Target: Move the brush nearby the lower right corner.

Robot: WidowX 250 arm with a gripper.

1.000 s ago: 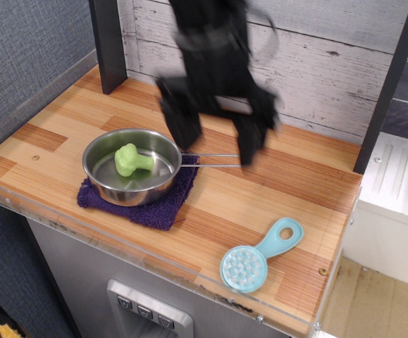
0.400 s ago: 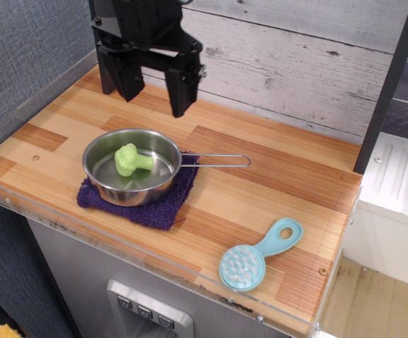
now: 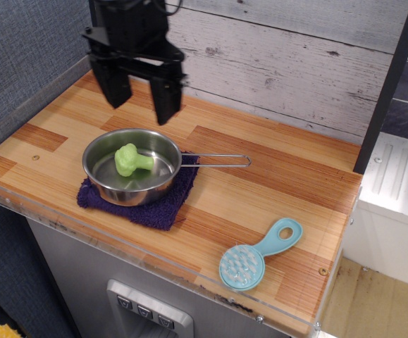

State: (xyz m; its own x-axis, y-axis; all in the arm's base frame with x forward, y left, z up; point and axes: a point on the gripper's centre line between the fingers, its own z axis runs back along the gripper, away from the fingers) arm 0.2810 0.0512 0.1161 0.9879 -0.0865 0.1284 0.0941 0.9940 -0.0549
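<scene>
The light-blue brush (image 3: 255, 256) lies flat on the wood countertop near its lower right corner (image 3: 322, 310), round bristle head toward the front edge, handle with oval hole pointing back right. A small screw (image 3: 323, 271) sits just right of it. My black gripper (image 3: 140, 101) hangs open and empty at the back left, above the far side of the pan, far from the brush.
A steel pan (image 3: 132, 167) with a green broccoli toy (image 3: 130, 159) in it rests on a purple cloth (image 3: 141, 199); its wire handle (image 3: 218, 160) points right. A clear acrylic edge (image 3: 154, 271) runs along the front. A grey plank wall stands behind.
My gripper has swung from the middle of the counter, right of the pan, up and left to the back left corner. The brush, pan and broccoli have stayed put.
</scene>
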